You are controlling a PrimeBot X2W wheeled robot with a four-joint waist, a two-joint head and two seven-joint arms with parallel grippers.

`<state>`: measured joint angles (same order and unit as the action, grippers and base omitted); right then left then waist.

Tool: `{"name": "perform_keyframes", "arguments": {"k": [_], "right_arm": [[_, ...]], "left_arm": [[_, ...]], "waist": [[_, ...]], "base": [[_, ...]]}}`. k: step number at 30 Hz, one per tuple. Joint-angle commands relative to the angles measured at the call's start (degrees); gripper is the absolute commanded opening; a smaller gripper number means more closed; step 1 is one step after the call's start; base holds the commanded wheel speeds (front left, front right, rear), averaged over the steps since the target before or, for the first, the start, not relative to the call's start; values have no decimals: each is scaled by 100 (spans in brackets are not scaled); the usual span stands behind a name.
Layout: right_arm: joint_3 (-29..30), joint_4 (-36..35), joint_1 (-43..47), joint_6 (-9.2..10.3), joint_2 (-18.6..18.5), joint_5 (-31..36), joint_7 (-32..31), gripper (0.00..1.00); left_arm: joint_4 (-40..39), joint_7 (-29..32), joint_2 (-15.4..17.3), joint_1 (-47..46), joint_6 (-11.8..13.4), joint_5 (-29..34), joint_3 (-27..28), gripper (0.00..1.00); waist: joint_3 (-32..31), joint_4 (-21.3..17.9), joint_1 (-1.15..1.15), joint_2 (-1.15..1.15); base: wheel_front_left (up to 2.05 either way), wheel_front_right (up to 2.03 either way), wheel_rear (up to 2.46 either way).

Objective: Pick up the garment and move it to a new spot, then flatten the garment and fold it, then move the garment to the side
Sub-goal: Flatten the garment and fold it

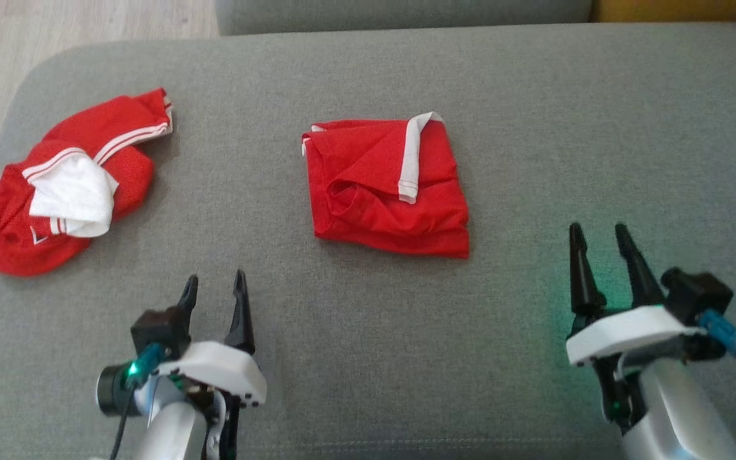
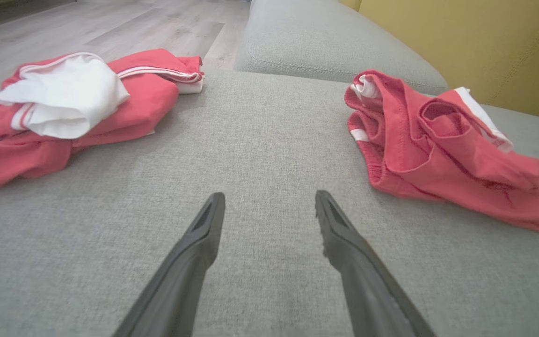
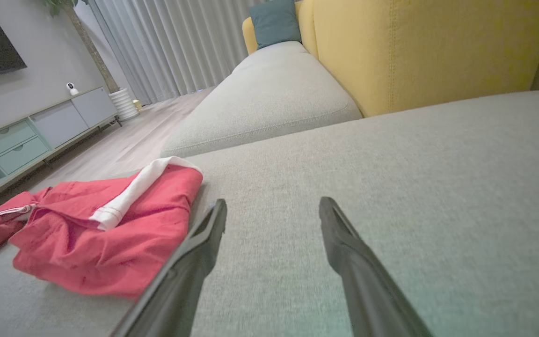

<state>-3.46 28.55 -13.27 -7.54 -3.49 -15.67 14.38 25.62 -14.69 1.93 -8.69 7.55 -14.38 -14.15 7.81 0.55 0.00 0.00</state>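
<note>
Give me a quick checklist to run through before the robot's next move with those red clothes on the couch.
1. left jaws open, holding nothing: ok.
2. right jaws open, holding nothing: ok.
3. folded red garment lies in a compact square on the grey cushion: ok.
4. Folded garment set off to the side: not ok, it sits mid-cushion, between the two arms.
5. crumpled red and white garment at the cushion's left lies apart from the folded one, with bare cushion between them: ok.
6. Bare cushion to the right of the folded garment, as a likely place to set it down: ok.
</note>
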Motion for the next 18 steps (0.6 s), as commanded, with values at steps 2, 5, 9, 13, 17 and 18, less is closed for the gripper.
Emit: {"name": "perform_keyframes", "arguments": {"k": [2,5,9,13,17,18], "right_arm": [[-194,-154,-1,5,59,-81,62,100],[-290,-118,83,5,60,-142,62,100],[-437,-85,63,5,60,-175,62,100],[-692,40,-112,5,60,-192,62,100],[-952,213,-401,5,60,-179,62,100],[-1007,262,-481,5,60,-194,62,100]], "left_arm": [[-218,-30,95,1,-5,55,217,100],[-243,-30,95,102,-3,81,247,100],[-273,-30,95,113,-11,85,226,100],[-305,-30,95,40,-37,43,160,100],[-310,-30,95,-26,-64,2,63,100],[-307,-30,95,-33,-68,-7,39,100]], "waist": [[-100,-30,0,0],[-154,-37,0,0],[-125,22,0,0],[-19,164,0,0],[75,352,0,0],[92,403,0,0]], "base": [[0,0,0],[0,0,0],[0,0,0],[0,0,0],[0,0,0],[0,0,0]]}}
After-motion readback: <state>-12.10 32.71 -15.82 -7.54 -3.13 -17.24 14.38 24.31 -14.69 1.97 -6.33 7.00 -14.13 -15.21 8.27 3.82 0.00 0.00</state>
